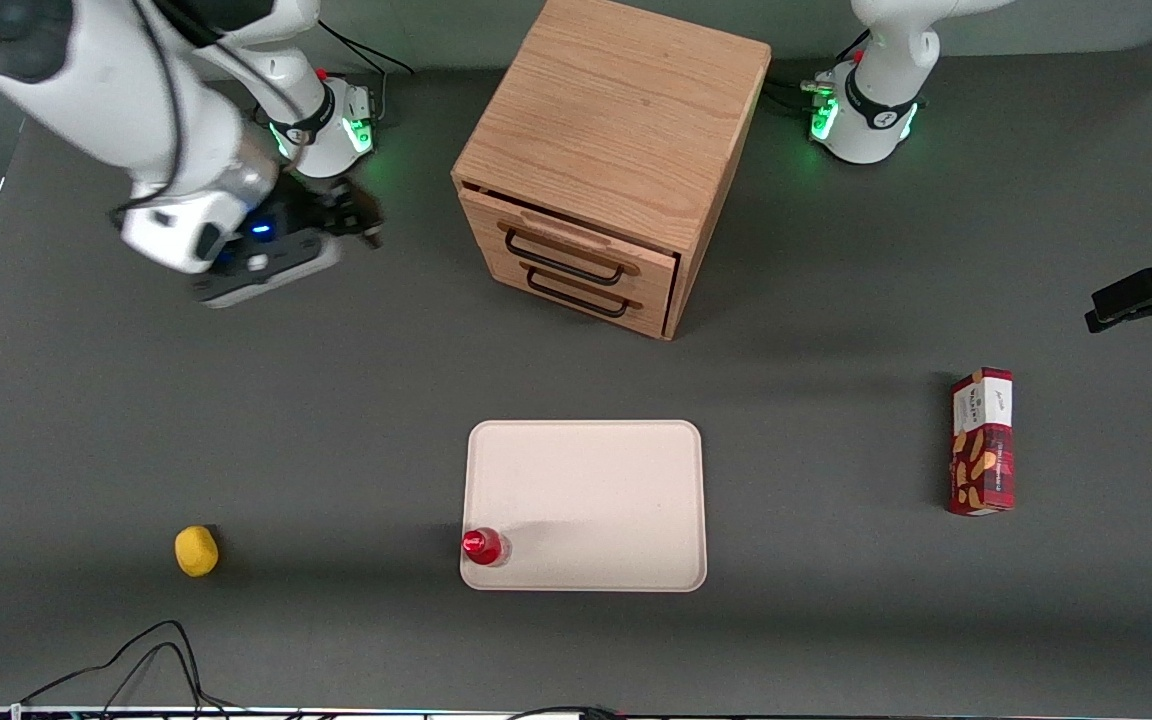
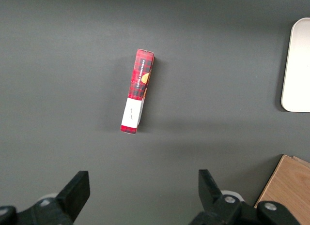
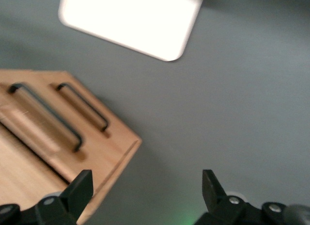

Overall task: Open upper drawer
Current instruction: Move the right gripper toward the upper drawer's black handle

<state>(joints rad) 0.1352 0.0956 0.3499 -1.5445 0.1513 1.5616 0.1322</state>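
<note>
The light oak cabinet (image 1: 616,110) stands at the back middle of the table. Its upper drawer (image 1: 576,240) carries a thin black bar handle (image 1: 564,258). The lower drawer's handle (image 1: 576,296) sits just beneath. The upper drawer's front sticks out slightly past the lower one's. My right gripper (image 1: 358,216) hovers above the table beside the cabinet, toward the working arm's end, touching nothing. It is open and empty. In the right wrist view the gripper (image 3: 147,188) is spread wide over bare table, with the cabinet's front corner by one fingertip (image 3: 82,186) and the upper handle (image 3: 46,118) in sight.
A cream tray (image 1: 586,470) lies in front of the cabinet, nearer the front camera, with a red-capped bottle (image 1: 483,546) on its corner. A yellow lemon-like object (image 1: 196,551) lies toward the working arm's end. A red box (image 1: 982,441) lies toward the parked arm's end.
</note>
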